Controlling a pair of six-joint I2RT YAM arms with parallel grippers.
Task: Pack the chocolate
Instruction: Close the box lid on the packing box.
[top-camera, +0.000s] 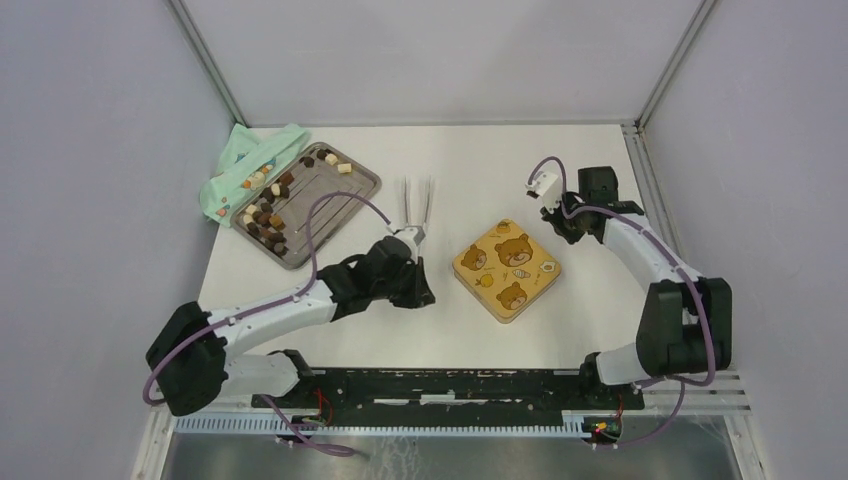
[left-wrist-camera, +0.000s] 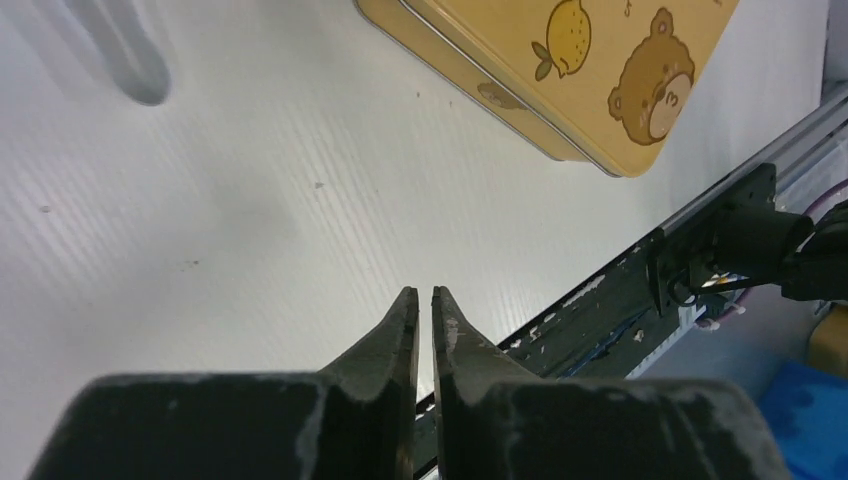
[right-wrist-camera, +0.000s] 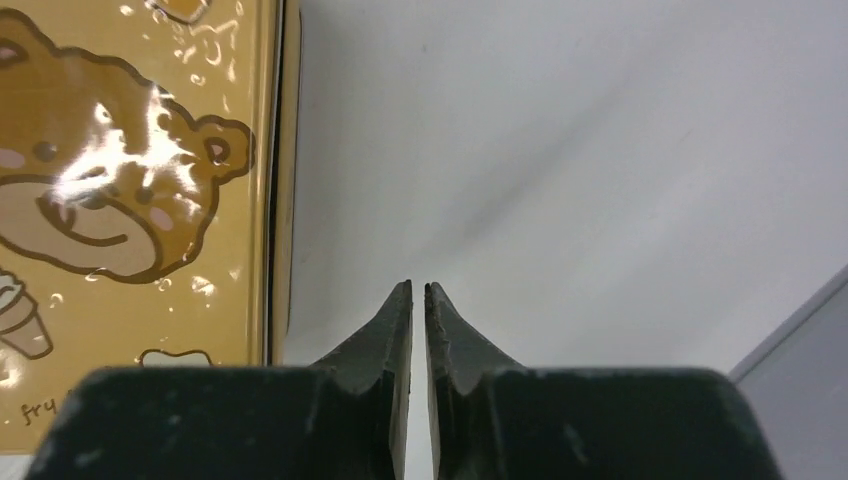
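The chocolate (top-camera: 272, 212), several small dark, light brown and cream pieces, lies on a shiny metal tray (top-camera: 362, 186) at the back left. A gold square tin (top-camera: 506, 270) printed with bears sits mid-table with its lid on. My left gripper (top-camera: 427, 296) hovers over bare table just left of the tin. In the left wrist view this gripper (left-wrist-camera: 424, 292) is shut with nothing between its fingers, and the tin (left-wrist-camera: 560, 60) is at the upper right. My right gripper (top-camera: 560, 234) is by the tin's right corner. Seen from the right wrist, it (right-wrist-camera: 418, 287) is shut and empty, beside the tin (right-wrist-camera: 120, 200).
A mint-green bag (top-camera: 238, 168) lies against the tray's far left side. Metal tongs (top-camera: 418, 200) rest on the table between tray and tin. Grey walls close in the table on three sides. The arms' black base rail (top-camera: 440, 385) runs along the near edge.
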